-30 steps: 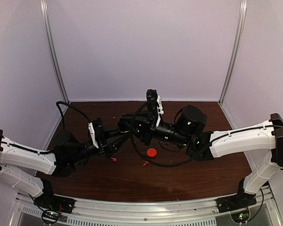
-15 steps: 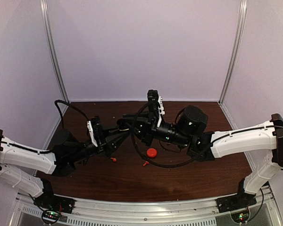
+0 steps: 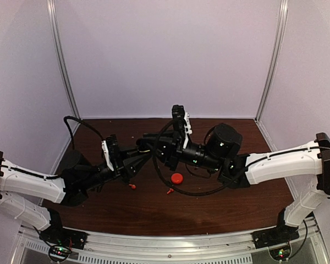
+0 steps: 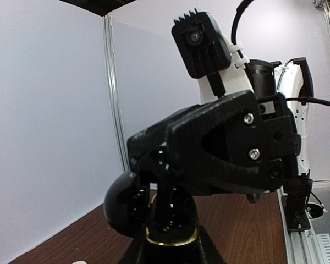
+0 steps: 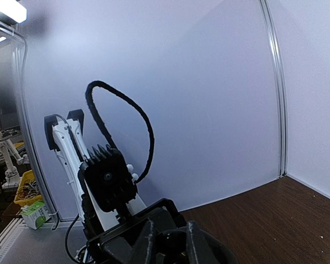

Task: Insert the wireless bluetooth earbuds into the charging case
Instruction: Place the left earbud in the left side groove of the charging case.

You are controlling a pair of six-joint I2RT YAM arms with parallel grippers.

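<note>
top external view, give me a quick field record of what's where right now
left gripper: closed on a glossy black case, raised above the table
right gripper: shut, tips meeting that case
red case: on the table, untouched
red earbuds: two loose on the table, the second just nearer the arm bases than the red case

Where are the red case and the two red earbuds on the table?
red case (image 3: 177, 177): top view, middle of its round top.
right earbud (image 3: 169, 191): top view, on its small body.
left earbud (image 3: 133, 186): top view, on its small body.
</note>
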